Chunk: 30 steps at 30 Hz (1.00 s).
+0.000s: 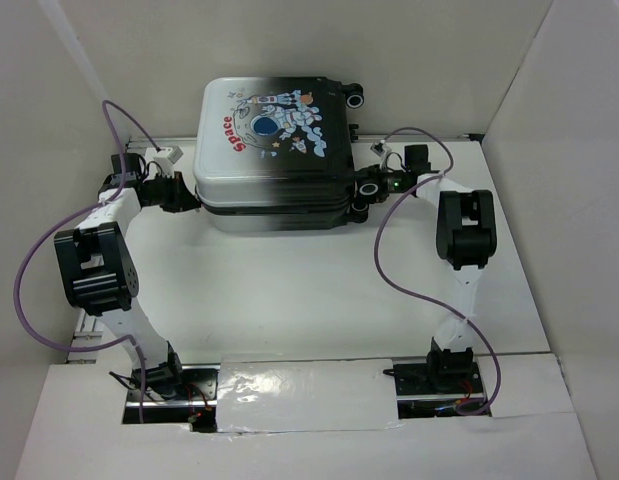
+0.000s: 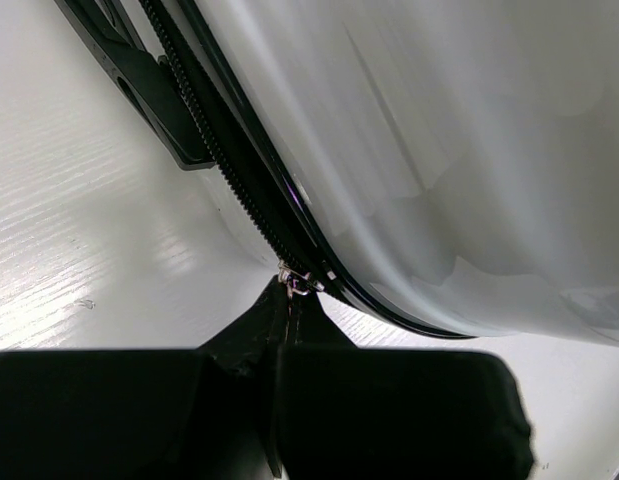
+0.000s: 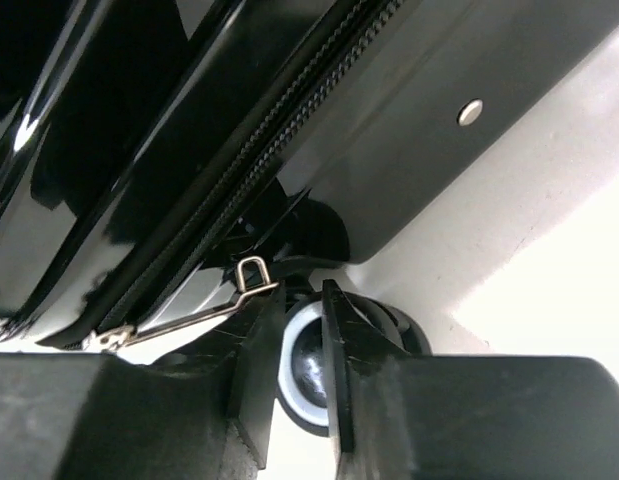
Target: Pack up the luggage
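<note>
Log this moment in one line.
luggage: lid down | left gripper: shut on zipper pull | right gripper: slightly open, near wheel

Closed luggage (image 1: 274, 150) flat on white table (image 1: 289, 290)

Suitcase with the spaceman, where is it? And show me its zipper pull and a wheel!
suitcase (image 1: 274, 172), top view, on the lid just below the astronaut.
zipper pull (image 2: 297, 283), left wrist view, on its small metal loop.
wheel (image 3: 303, 365), right wrist view, on its round face.

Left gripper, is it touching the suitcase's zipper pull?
Touching. The left wrist view shows the left gripper closed on the metal zipper pull at the luggage seam.
</note>
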### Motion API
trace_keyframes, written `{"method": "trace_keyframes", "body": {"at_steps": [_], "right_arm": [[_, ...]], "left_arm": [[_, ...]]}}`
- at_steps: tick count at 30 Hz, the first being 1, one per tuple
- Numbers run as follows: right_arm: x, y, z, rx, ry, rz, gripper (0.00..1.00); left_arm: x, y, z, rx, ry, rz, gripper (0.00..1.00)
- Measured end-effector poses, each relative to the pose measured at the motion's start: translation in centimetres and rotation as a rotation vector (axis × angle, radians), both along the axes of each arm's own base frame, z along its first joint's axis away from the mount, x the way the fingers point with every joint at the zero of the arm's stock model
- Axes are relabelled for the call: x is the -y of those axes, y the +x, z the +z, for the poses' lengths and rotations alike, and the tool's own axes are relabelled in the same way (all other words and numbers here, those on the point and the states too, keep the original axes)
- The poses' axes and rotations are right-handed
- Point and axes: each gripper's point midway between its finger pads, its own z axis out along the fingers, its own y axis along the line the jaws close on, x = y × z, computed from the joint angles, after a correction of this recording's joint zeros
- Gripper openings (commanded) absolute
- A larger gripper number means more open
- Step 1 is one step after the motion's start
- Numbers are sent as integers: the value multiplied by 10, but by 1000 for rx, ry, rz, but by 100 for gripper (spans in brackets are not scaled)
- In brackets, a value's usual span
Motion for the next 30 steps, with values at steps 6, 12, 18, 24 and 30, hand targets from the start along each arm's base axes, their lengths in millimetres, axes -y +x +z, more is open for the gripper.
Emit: {"method": "trace_keyframes", "body": {"at_steps": [6,12,18,24,30], "right_arm": [[7,6,1,26,-33,-35,55],[40,-9,4,46,-63,-111,58],[59,-27,0,49,-90,-138,59],[50,-45,26,156,-102,-80,60],[50,-48,38,248,-114,-61,58]], "left_arm": [[-1,0,-1,-2,7,5,0],[-2,1,1,10,26,5,0],[3,-11,4,63,120,-48,0],[13,-32,3,50,164,-89,0],[12,-32,2,49,178,-84,0]]}}
